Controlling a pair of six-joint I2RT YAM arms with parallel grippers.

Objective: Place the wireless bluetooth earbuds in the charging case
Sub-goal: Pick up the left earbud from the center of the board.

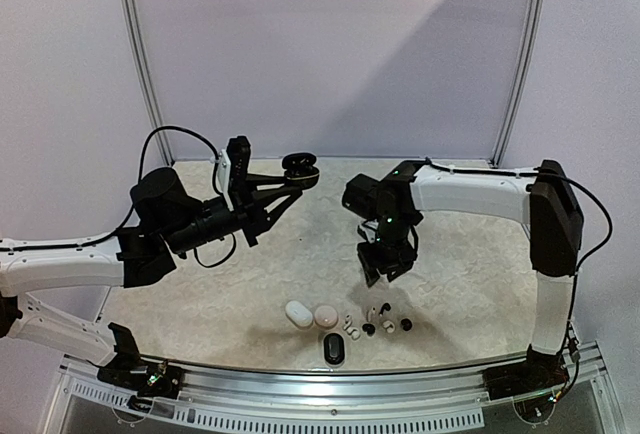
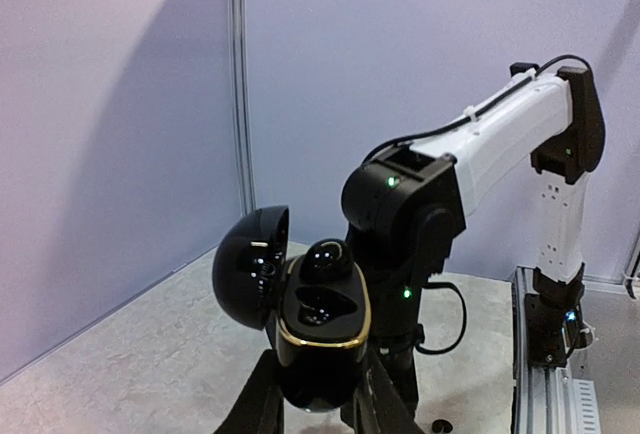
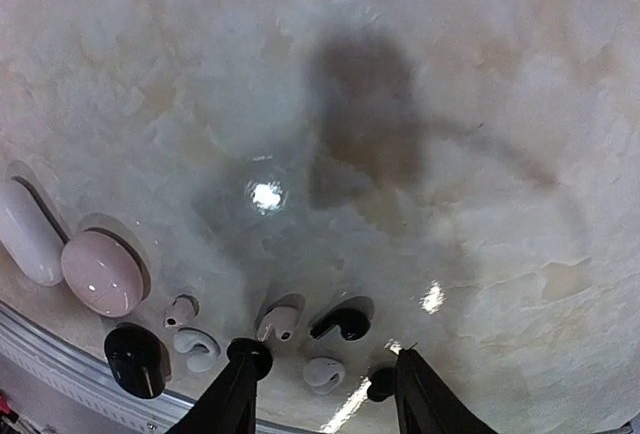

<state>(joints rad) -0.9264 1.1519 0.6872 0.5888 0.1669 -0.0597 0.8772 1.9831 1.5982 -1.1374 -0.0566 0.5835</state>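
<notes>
Left gripper [image 2: 318, 399]: raised well above the table, jaws pinching the lower body of the charging case [image 2: 322, 329].
Charging case: glossy black with a gold rim, lid [image 2: 250, 266] swung open to one side, pockets facing the wrist camera. A dark rounded lump at the back of the rim may be a bud already seated; I can't tell for sure.
Right gripper [image 3: 330, 359]: hanging over the front of the table [image 3: 420, 134], jaws spread with nothing between them.
Earbuds [image 3: 340, 324]: loose on the table near its front edge, some white and some black, lying just beside one another directly under the right gripper.
Nearby: a white case [image 3: 25, 234], a pink case [image 3: 100, 274] and a closed black case [image 3: 135, 359] lie in a cluster beside the buds.
Handling, my guess: the buds look very light, hard and slick, so they will likely skid or pop out of a careless pinch.
Where to hold: across the narrow stem or the sides of one bud, low to the table and squarely, away from its neighbours.
Risk: closing off-centre could flick a bud into the others or over the front edge.
</notes>
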